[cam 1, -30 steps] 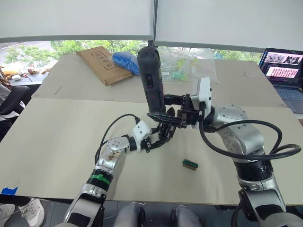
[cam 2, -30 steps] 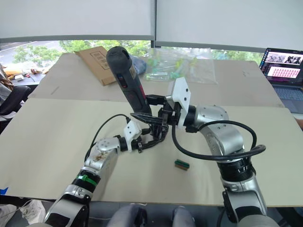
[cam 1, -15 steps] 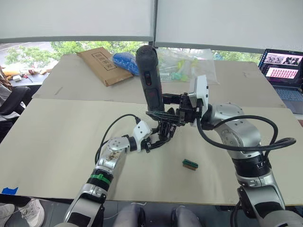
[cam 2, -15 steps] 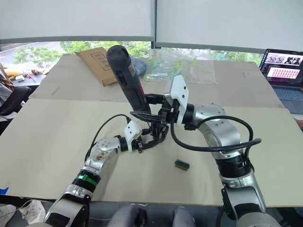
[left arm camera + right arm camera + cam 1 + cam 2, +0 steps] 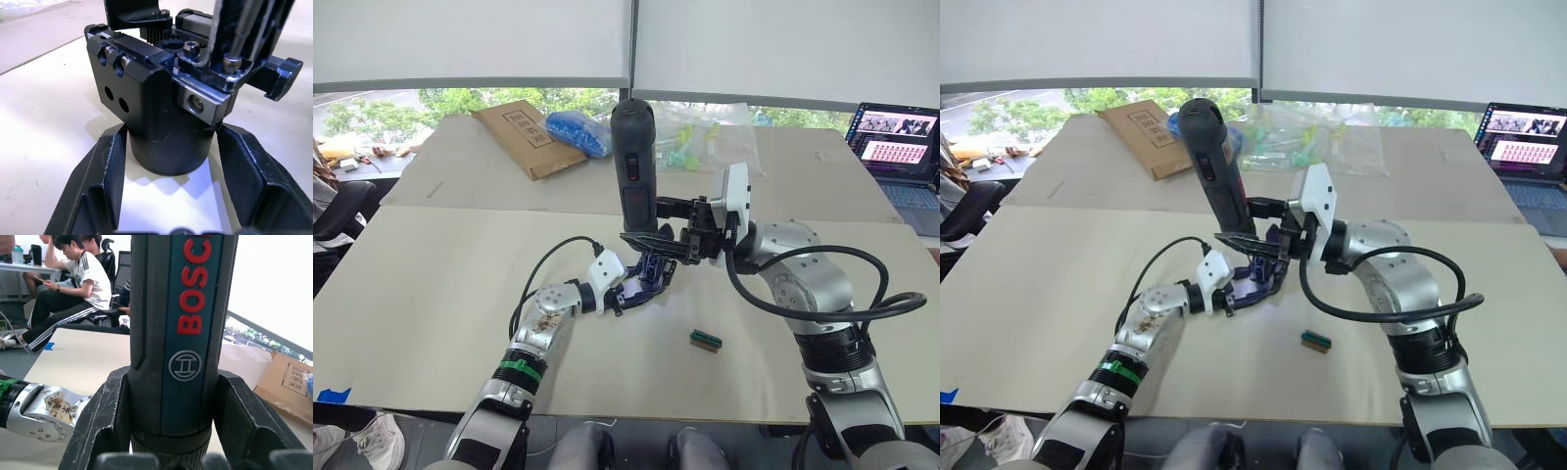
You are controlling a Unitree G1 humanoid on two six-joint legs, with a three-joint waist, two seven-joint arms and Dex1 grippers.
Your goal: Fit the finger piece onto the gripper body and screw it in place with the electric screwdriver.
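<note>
Driving the screw with both grippers loaded

I'm clamping the small black metal gripper body (image 5: 161,112) mid-table by its rounded base in my left gripper (image 5: 641,286), while my right gripper (image 5: 668,238) is squeezing the long black cylindrical electric screwdriver (image 5: 635,166) upright above. Feels rigid but top-heavy, so I'm gripping low. Left wrist view is showing screw heads; head views aren't.

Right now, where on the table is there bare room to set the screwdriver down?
The near table is bare to the robot's left of the left gripper, and also to the right of the green-and-brown block. The middle is crowded: the right gripper holds the electric screwdriver over the gripper body.
</note>
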